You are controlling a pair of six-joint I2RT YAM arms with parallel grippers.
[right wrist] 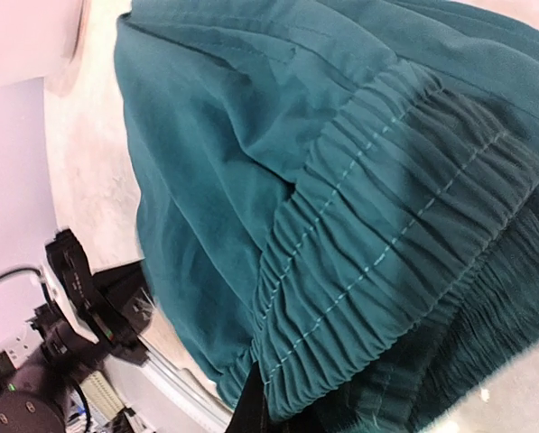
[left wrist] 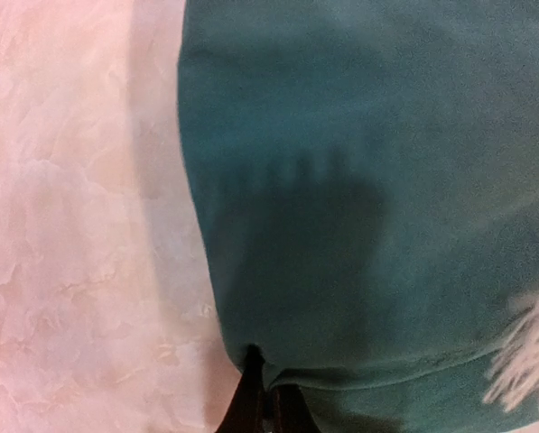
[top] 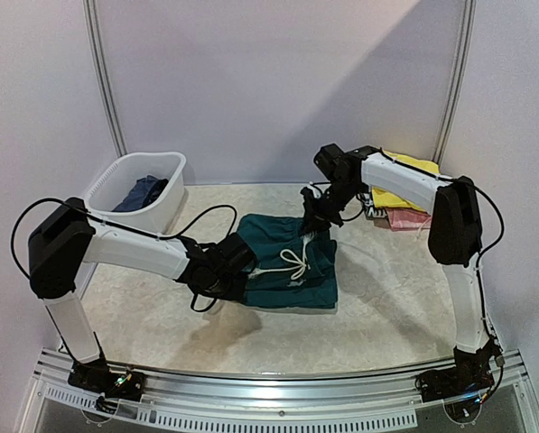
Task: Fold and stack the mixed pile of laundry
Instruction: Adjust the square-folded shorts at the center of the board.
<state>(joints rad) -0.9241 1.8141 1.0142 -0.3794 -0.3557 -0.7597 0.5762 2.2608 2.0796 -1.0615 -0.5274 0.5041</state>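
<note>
The teal shorts lay rumpled in the middle of the table, with the white drawstring looped on top and the waistband gathered in ridges. My left claw was clenched on their left edge, and my right claw was clamped on the waistband. At the far left stood the white tub, a dark blue cloth heaped inside it.

Pale marbled table here: teal shorts lie spread in the middle, a white tub sits far left, and a yellow cloth and pink cloth sit together far right.
</note>
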